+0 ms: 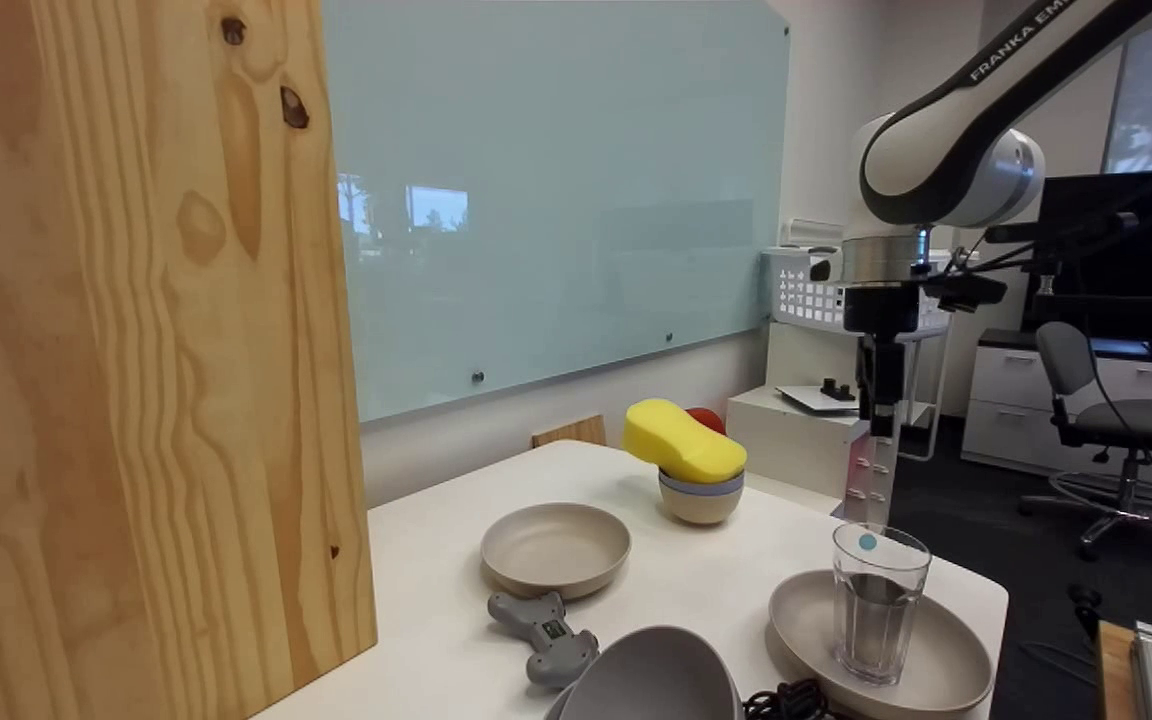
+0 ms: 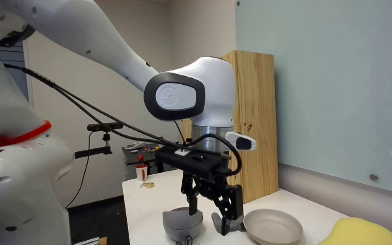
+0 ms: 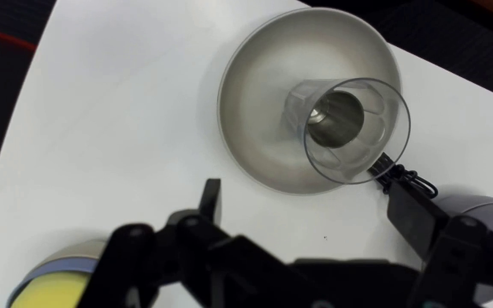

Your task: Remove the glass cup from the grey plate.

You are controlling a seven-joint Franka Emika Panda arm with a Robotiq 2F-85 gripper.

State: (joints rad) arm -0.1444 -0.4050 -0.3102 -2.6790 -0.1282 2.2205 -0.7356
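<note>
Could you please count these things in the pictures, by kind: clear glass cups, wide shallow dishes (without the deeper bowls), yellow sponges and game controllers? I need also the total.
Clear glass cup: 1
Wide shallow dishes, namely the grey plate and a second dish: 2
Yellow sponge: 1
Game controller: 1
Total: 5

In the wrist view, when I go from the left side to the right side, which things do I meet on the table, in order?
Tan bowl with the yellow sponge, grey plate with the glass cup standing in it, black cable, grey bowls.
</note>
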